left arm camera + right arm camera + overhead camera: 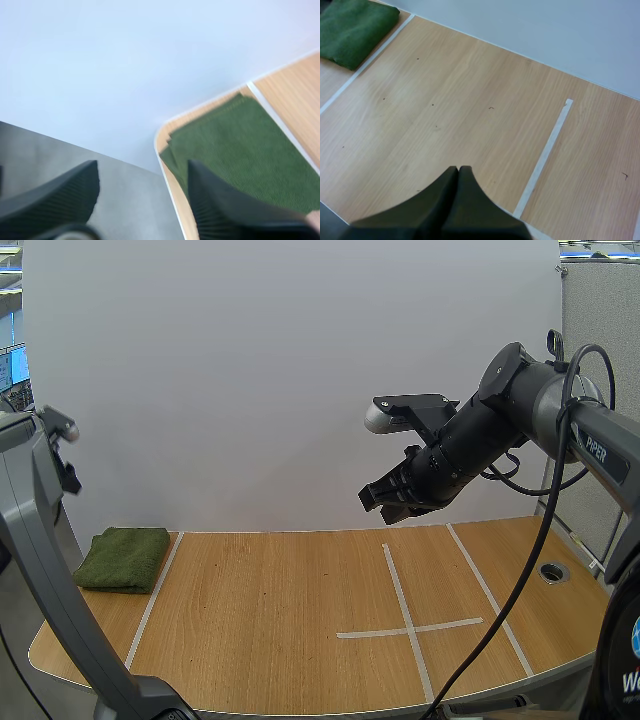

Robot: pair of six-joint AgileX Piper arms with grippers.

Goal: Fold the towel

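Towel (123, 558) folded at table (300, 620) corner, left claw (142, 172) spread near it, right claw (378, 498) closed aloft.

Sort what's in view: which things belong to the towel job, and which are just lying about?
Job: towel, folded; left pincer, open near it; right pincer, shut.
Lying about: tape lines; hole in table.

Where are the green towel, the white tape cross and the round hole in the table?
green towel (124, 558), high view, middle of its top face.
white tape cross (409, 628), high view, where the two strips meet.
round hole (553, 572), high view, its dark centre.
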